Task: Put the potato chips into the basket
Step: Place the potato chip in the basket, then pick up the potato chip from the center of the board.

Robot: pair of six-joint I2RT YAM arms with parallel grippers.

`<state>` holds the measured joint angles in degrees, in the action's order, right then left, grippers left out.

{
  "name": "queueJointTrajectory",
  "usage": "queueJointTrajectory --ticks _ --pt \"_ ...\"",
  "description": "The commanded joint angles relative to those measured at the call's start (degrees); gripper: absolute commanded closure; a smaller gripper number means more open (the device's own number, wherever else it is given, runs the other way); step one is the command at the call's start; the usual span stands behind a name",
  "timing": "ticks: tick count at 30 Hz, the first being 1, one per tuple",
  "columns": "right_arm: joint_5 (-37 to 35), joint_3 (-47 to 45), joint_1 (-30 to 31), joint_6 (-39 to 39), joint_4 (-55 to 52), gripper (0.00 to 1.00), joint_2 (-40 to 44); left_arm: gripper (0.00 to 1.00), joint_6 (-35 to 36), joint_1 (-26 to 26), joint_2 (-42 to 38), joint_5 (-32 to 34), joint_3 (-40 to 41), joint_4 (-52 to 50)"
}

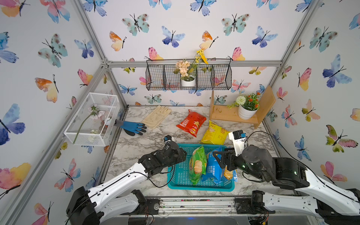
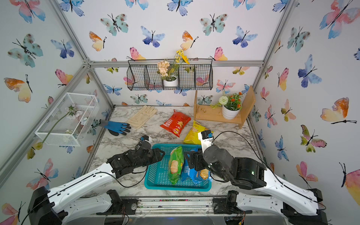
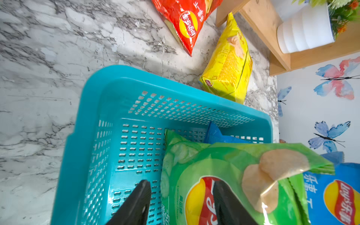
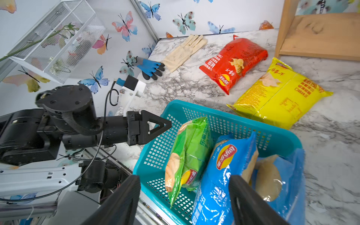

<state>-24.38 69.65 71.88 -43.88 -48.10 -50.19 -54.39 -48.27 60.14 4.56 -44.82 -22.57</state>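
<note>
The teal basket stands near the table's front edge. Inside it lean a green bag of potato chips, a dark blue bag and a light blue bag. A red bag and a yellow bag lie on the marble behind the basket. My left gripper hovers open over the basket's left rim, beside the green bag, holding nothing. Open too, my right gripper hangs over the dark blue bag, its jaws wide apart.
A blue glove and a beige glove lie at the back left. A wooden shelf with a flower pot stands at the back right. A white mesh box and a black wire basket hang on the walls.
</note>
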Motion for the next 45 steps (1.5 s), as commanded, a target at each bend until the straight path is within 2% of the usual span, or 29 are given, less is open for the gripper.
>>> queueJointTrajectory --ticks 1,6,9,13,16,19,24,32,37,45 --pt "-3.6 1.2 0.2 1.2 -2.1 0.21 0.8 0.40 3.8 2.4 -1.2 2.4 -2.9 -3.2" --pt "-3.7 0.1 0.2 2.5 -0.8 0.18 -0.9 0.36 9.2 11.2 -1.0 -3.6 -5.8 -2.8" --pt "-3.8 -0.3 0.1 4.1 1.7 0.16 -2.3 0.33 11.7 19.1 0.6 -10.1 -6.7 -1.0" --pt "-4.5 2.1 0.1 6.9 4.6 0.14 -5.6 0.31 12.7 28.8 5.3 -20.1 -6.7 4.5" --pt "-5.0 5.2 -0.2 8.7 5.0 0.13 -8.3 0.30 13.8 32.3 10.7 -23.4 -8.6 7.4" --pt "-5.1 7.7 -0.9 10.3 5.1 0.13 -9.8 0.26 16.8 34.3 18.2 -27.0 -12.5 9.3" --pt "-3.3 9.1 -3.3 11.1 4.1 0.11 -9.9 0.26 17.2 36.0 31.0 -32.7 -16.7 15.5" --pt "6.9 4.0 -8.5 8.8 5.3 0.13 -10.6 0.23 19.0 36.1 46.4 -36.6 -25.5 19.6" --pt "9.3 2.0 -8.7 7.6 6.6 0.13 -10.9 0.23 17.4 36.9 50.7 -38.2 -26.6 24.4" --pt "8.7 2.3 -8.8 7.4 4.4 0.13 -10.9 0.23 9.8 39.0 53.8 -41.9 -23.0 37.2"
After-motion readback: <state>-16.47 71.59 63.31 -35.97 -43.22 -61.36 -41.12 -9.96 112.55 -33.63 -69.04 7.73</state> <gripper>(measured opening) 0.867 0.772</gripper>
